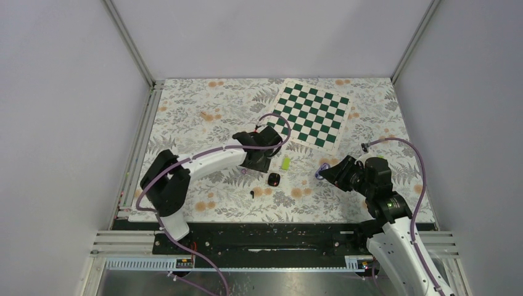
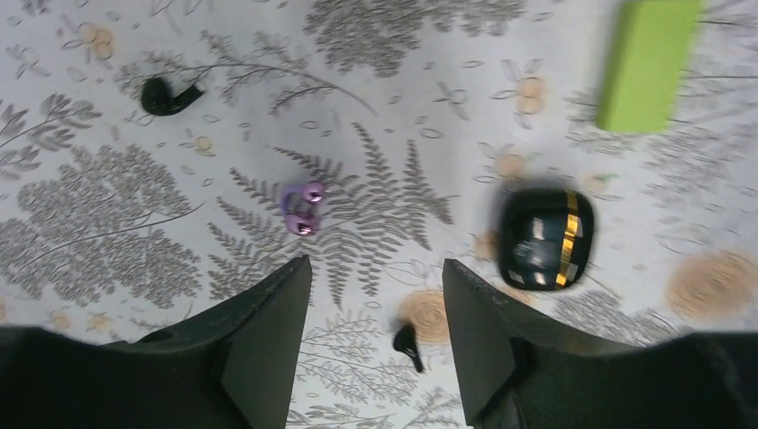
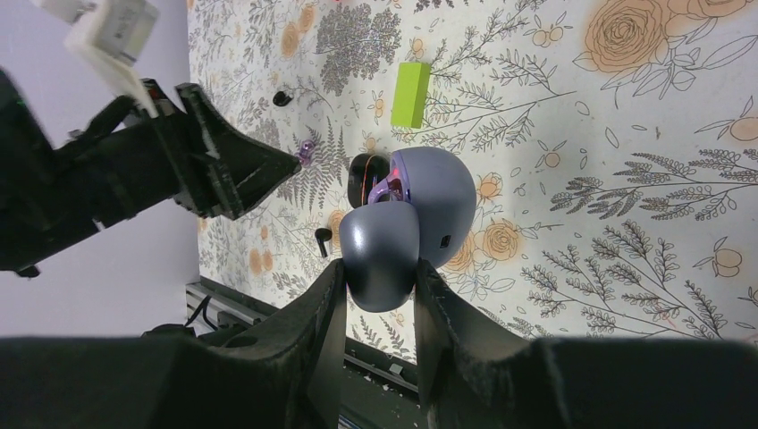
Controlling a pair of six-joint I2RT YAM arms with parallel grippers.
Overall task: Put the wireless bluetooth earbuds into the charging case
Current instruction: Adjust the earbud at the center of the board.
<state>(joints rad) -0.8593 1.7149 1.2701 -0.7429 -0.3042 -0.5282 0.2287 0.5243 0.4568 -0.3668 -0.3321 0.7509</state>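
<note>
My right gripper is shut on the open grey-lilac charging case and holds it above the table. A purple earbud sits inside it. One black earbud lies on the table below the gap of my open, empty left gripper. Another black earbud lies further off. A loose purple earbud lies just ahead of the left finger. A closed glossy black case with a gold band lies beside the right finger.
A lime-green block lies beyond the black case, also in the top view. A green-and-white chessboard mat lies at the back. The left arm reaches across the middle of the floral cloth.
</note>
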